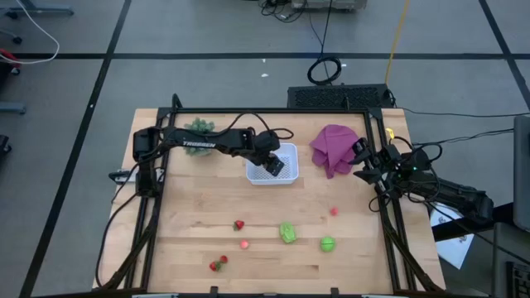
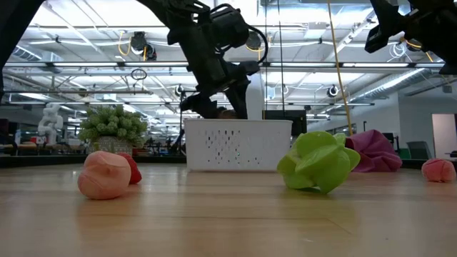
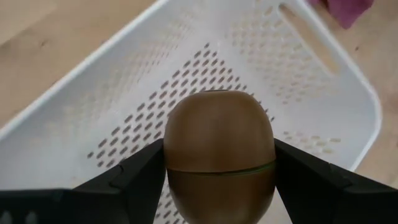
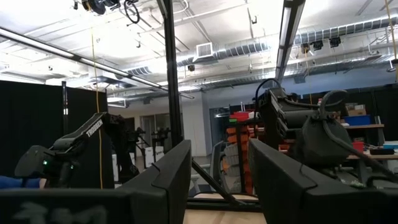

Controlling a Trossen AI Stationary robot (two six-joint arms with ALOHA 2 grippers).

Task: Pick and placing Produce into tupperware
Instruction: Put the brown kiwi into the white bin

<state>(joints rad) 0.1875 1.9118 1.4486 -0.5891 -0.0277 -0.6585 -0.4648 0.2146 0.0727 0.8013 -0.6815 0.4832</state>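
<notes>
The left pincer grips a brown oval piece of produce between its two dark fingers, poised directly over the open white tupperware, whose perforated base shows bare beneath it. Seen from above, that pincer hangs over the container near the back of the wooden counter, so the first item appears on the point of being dropped but is not yet released.

Most of the work looks still to come. Scattered across the front of the counter lie a red piece, a pink piece, a small red cluster, a leafy green piece, a round green piece and a small pink bit, all well apart from the container.

The right pincer waits raised at the counter's right edge, its fingers parted and holding nothing, near a crumpled purple cloth. A spiky grey-green plant sits at the back left.
</notes>
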